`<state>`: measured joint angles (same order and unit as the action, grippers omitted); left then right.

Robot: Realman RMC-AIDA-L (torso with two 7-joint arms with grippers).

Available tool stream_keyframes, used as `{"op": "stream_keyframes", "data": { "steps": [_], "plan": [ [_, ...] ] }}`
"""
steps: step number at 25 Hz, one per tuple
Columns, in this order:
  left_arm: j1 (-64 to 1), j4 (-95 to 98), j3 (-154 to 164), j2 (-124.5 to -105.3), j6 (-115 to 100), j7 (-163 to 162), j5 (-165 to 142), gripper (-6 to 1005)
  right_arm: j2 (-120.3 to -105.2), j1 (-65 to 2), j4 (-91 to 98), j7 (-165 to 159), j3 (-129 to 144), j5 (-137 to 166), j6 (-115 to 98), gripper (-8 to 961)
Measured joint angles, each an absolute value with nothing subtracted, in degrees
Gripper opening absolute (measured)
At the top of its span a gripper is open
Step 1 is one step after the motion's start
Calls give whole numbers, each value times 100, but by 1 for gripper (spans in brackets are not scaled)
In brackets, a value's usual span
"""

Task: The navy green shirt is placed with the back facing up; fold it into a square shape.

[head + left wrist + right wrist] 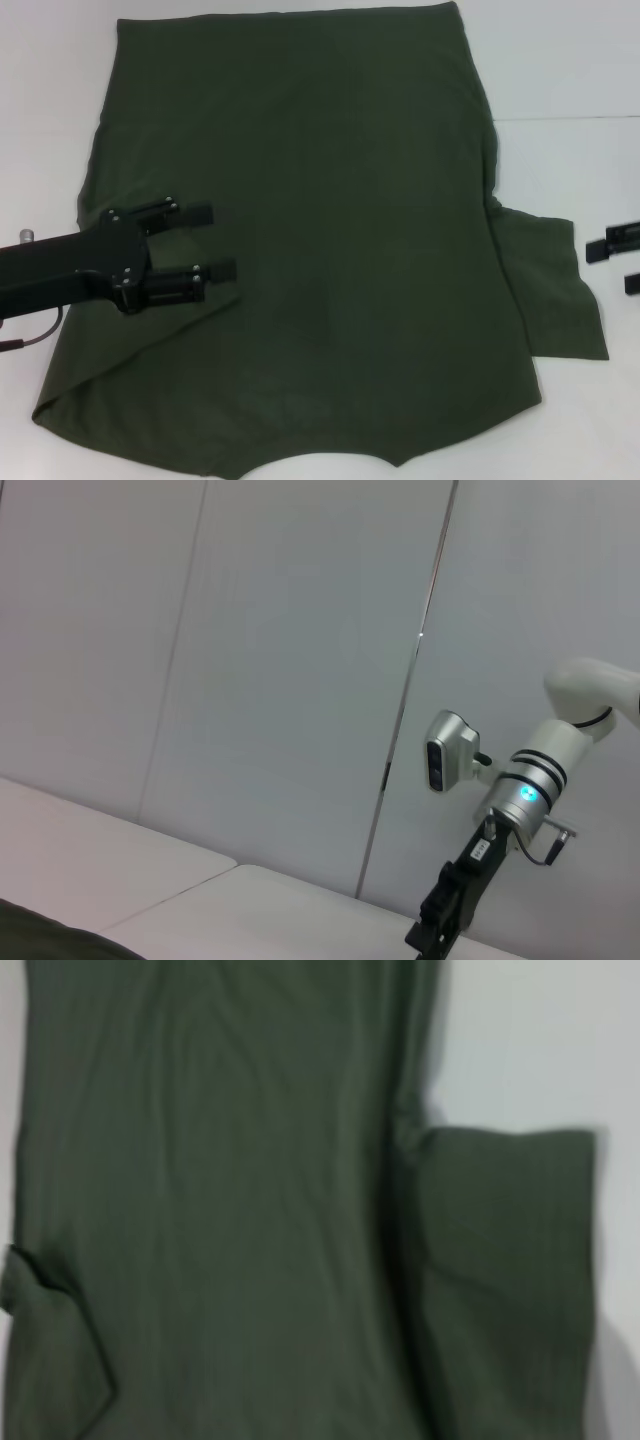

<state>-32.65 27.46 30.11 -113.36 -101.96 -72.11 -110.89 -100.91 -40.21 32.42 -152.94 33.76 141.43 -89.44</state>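
Head view, step: I read this as the side-fold stage. The left sleeve side of the navy green shirt (320,230) already lies folded in over the body, and the right sleeve (555,290) is not yet folded.
Head view, left pincer: left pincer (205,242) sits over the shirt's left part, fingers apart with nothing between them. The diagonal fold edge runs just below it and the shirt body spreads out ahead of its tips.
Head view, right pincer: right pincer (630,258) shows only as two black tips at the frame edge, just beside the right sleeve's outer hem. They look apart, no cloth in them.
Head view, next move: I judge the right pincer has to take the sleeve edge nearest it and carry it across onto the body, laying it flat.
Head view, material: soft matte olive cloth, plain, no lettering showing, faint creases. It lies flat on the white tabletop (570,60).
Left wrist view: mostly pale wall panels. The right arm hangs far off with its pincer pointing down, and a sliver of dark cloth sits in the corner.
Right wrist view: shirt body with long lengthwise wrinkles, the square-cornered right sleeve lying out on the tabletop, and a small folded flap at the left edge. My own fingers are not shown here.
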Motion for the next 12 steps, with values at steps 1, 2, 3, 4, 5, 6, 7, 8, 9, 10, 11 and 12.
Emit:
{"op": "stream_keyframes", "data": {
  "steps": [1, 2, 3, 4, 5, 6, 7, 8, 9, 10, 11, 12],
  "plan": [
    [-3265, 2741, 3010, -11338, -10184, -7210, -11089, 862, -10100, -4018, 3208, -15270, 3385, 14204, -8888, 879],
    [-3265, 2737, 3007, -11340, -10165, -7210, -11089, 862, -10106, -4011, 3165, -15245, 3392, 14245, -8815, 879],
    [-3264, 2733, 3008, -11345, -10156, -7211, -11089, 862, -10107, -4000, 3108, -15204, 3397, 14262, -8743, 879],
    [-3263, 2729, 3011, -11351, -10148, -7211, -11092, 862, -10105, -3992, 3060, -15173, 3399, 14269, -8679, 879],
    [-3261, 2728, 3014, -11355, -10147, -7211, -11100, 862, -10099, -3984, 2985, -15130, 3402, 14272, -8619, 879],
    [-3259, 2728, 3015, -11357, -10143, -7211, -11109, 862, -10091, -3981, 2926, -15090, 3404, 14276, -8573, 879],
    [-3258, 2726, 3018, -11360, -10134, -7210, -11117, 862, -10084, -3980, 2872, -15053, 3408, 14282, -8536, 879],
    [-3258, 2724, 3018, -11365, -10119, -7206, -11118, 862, -10085, -3979, 2830, -14998, 3415, 14299, -8495, 879],
    [-3257, 2722, 3017, -11372, -10107, -7200, -11118, 862, -10092, -3979, 2798, -14948, 3421, 14319, -8467, 879],
    [-3256, 2720, 3018, -11381, -10095, -7195, -11117, 862, -10104, -3980, 2778, -14896, 3428, 14337, -8446, 879],
    [-3256, 2718, 3017, -11392, -10085, -7190, -11115, 862, -10113, -3980, 2767, -14859, 3428, 14349, -8432, 879],
    [-3255, 2717, 3017, -11402, -10078, -7187, -11114, 862, -10121, -3984, 2755, -14819, 3428, 14356, -8423, 878]
  ]
}}
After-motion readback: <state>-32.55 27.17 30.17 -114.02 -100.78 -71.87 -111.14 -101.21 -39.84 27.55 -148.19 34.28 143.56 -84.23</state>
